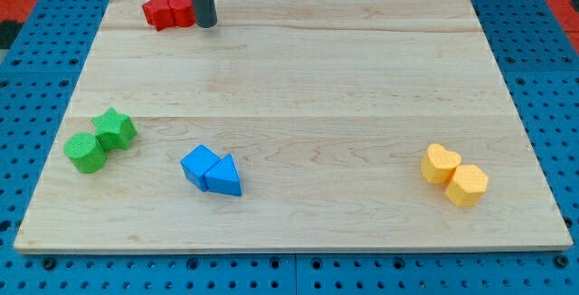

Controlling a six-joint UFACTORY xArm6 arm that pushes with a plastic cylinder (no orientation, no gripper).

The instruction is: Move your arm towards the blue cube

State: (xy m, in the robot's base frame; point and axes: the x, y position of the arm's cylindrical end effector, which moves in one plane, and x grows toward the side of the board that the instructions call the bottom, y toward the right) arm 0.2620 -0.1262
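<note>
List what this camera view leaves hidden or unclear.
- Rod: its upper part is cut off by the view's top edge; my tip shows, beside the red blocks.
- Blue cube: its right side is covered by the blue triangular block.

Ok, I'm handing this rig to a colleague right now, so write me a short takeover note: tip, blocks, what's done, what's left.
My tip: at the view's top, right beside the red blocks.
Blue cube: lower left of centre on the board, touching a blue triangular block on its right.
Others: green pair at the view's left, yellow pair at the right.
Done: nothing visible; tip is far from the cube.
Left: bring the tip down the view to the blue cube.
</note>
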